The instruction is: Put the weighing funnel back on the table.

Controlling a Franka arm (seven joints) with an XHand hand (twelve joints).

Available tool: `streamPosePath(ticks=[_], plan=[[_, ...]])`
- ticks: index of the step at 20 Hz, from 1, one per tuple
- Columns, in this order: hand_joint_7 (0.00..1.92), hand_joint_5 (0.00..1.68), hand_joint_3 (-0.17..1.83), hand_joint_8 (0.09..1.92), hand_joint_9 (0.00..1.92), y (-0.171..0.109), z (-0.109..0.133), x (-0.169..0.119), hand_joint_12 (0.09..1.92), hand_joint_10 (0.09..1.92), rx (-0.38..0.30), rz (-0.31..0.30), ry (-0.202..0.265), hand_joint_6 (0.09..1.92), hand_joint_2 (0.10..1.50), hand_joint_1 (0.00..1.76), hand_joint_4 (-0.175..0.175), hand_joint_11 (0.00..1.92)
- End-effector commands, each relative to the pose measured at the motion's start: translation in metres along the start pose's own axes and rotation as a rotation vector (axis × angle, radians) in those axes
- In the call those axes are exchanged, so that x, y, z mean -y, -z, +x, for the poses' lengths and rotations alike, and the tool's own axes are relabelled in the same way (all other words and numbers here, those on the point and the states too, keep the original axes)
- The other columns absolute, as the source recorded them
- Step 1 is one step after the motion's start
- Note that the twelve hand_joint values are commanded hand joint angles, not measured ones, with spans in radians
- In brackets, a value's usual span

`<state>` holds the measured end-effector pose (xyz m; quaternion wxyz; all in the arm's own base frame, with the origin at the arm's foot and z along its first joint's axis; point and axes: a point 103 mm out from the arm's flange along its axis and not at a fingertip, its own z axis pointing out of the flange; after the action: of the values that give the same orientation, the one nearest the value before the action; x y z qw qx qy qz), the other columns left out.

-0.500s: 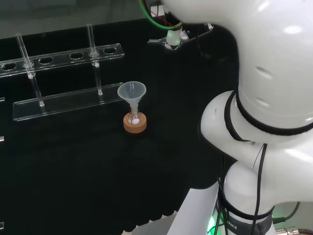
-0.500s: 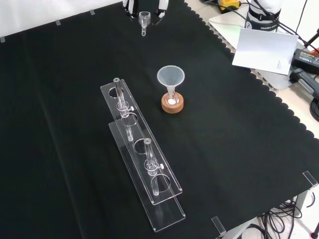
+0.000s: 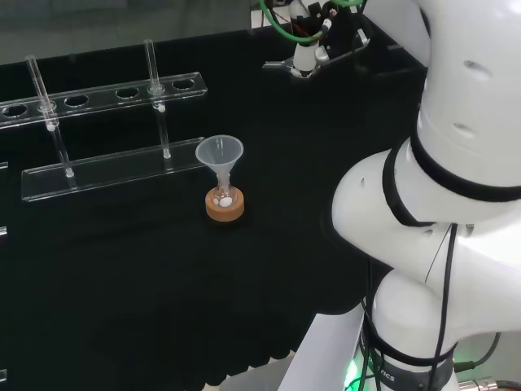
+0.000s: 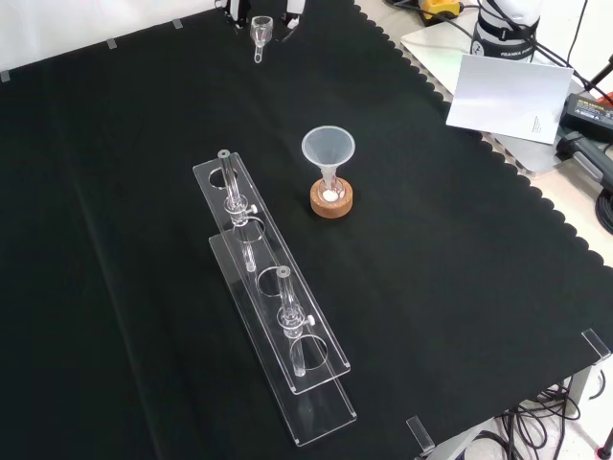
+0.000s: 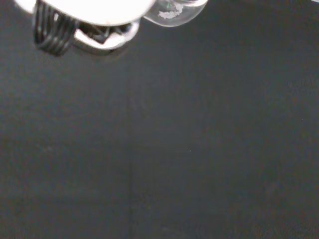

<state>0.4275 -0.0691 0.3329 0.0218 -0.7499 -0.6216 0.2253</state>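
Note:
The weighing funnel (image 4: 259, 34), a small clear scoop with a short stem pointing down, hangs above the cloth at the far edge of the front view. Fingers of my hand (image 4: 236, 13) stand on either side of it and pinch it. In the head view the hand (image 3: 305, 59) sits at the top, to the right of the rack and just left of the arm's white links. The wrist view has the clear piece (image 5: 174, 11) close beside a blurred white part of the hand (image 5: 89, 7), with bare black cloth below.
The big funnel (image 4: 328, 149) stands in a small flask on a cork ring (image 4: 331, 201) mid-cloth. A clear tube rack (image 4: 273, 297) with two tubes lies nearer the front. A white card (image 4: 508, 96) and cables sit off the cloth's right edge.
The hand with the weighing funnel has shifted right in the head view, and left and farther off in the front view. The big funnel and rack stayed put.

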Motion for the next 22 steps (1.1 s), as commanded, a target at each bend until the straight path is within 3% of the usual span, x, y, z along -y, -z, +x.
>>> streamPosePath(ticks=[1, 7, 18, 22], plan=[[0.88, 1.45, 0.6, 0.56, 1.3, -0.007, -0.015, -0.033, 0.86, 0.09, 0.035, 0.01, -0.009, 0.31, 0.63, 1.16, 0.175, 1.09], [0.88, 1.45, 0.6, 0.56, 1.3, -0.011, -0.006, -0.057, 0.86, 0.09, 0.056, 0.012, 0.013, 0.31, 0.63, 1.16, 0.175, 1.09], [0.88, 1.45, 0.6, 0.56, 1.3, -0.036, 0.042, -0.106, 0.86, 0.09, 0.147, 0.064, 0.076, 0.31, 0.63, 1.16, 0.175, 1.09], [0.88, 1.45, 0.6, 0.56, 1.3, -0.041, 0.053, -0.117, 0.86, 0.09, 0.152, 0.065, 0.089, 0.31, 0.63, 1.16, 0.175, 1.09]])
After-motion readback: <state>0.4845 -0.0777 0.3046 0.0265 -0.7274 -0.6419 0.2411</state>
